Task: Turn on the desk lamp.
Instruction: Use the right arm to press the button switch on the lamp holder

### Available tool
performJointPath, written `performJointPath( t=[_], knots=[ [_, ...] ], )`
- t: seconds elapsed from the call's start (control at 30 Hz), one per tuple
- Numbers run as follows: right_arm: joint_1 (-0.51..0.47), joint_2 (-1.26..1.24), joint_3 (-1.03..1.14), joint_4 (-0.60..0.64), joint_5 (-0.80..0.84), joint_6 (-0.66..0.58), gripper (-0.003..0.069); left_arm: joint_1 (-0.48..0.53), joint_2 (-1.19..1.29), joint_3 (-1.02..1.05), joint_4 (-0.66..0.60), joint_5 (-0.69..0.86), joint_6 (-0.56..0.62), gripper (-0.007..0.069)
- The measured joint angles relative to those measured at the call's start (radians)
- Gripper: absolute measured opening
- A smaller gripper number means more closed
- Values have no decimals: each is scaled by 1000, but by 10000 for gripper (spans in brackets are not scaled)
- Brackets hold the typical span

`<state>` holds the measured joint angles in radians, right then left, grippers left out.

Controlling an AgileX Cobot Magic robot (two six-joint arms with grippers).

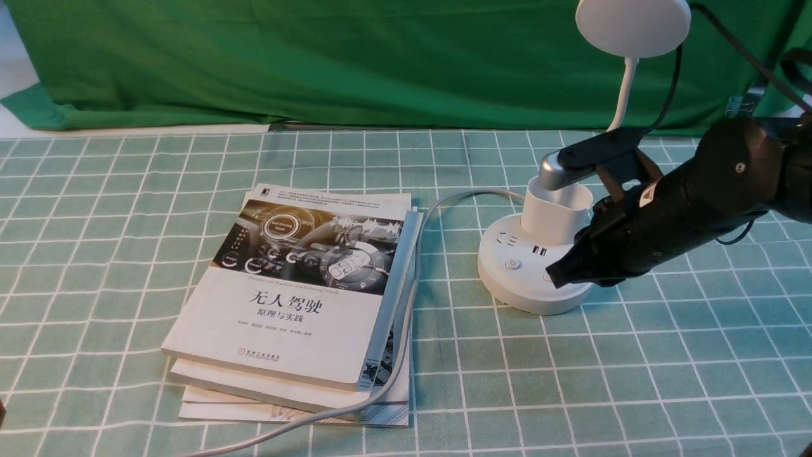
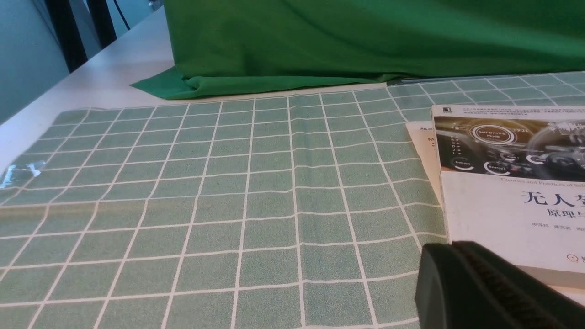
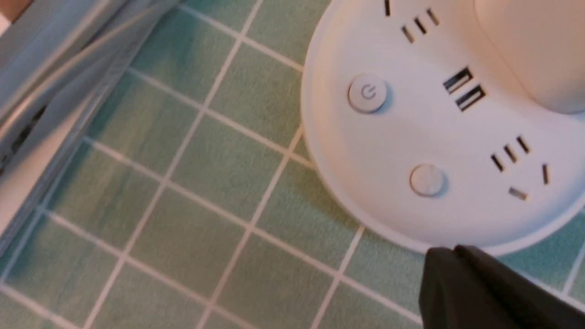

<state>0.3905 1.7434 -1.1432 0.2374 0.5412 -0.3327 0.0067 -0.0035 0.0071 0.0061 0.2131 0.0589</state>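
The white desk lamp stands at the right of the table: round disc head (image 1: 632, 25), thin neck (image 1: 623, 95), cup holder (image 1: 556, 212) and puck base (image 1: 517, 270). Its head looks unlit. The base shows sockets, a power-symbol button (image 1: 512, 264) and a plain round button (image 3: 427, 180); the power button also shows in the right wrist view (image 3: 367, 93). My right gripper (image 1: 557, 275) is shut and empty, its tip just above the base's near right part, close to the plain button; its tip also shows in the right wrist view (image 3: 450, 253). My left gripper (image 2: 450, 249) is shut and empty, raised beside the books.
A stack of books (image 1: 298, 298) lies left of the lamp, and the lamp's grey cable (image 1: 406, 317) runs along its right side to the front edge. A green backdrop (image 1: 355, 57) hangs behind the checked tablecloth (image 1: 634, 381).
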Motion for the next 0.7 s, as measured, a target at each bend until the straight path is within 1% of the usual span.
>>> performJointPath(
  t=[0.23, 0.5, 0.7],
  knots=[
    [0, 85, -13, 0, -62, 0, 30, 0, 0, 0, 0, 0, 0, 21],
    [0, 114, -13, 0, -129, 0, 30, 0, 0, 0, 0, 0, 0, 21],
    [0, 129, -14, 0, -148, 0, 30, 0, 0, 0, 0, 0, 0, 21]
  ],
)
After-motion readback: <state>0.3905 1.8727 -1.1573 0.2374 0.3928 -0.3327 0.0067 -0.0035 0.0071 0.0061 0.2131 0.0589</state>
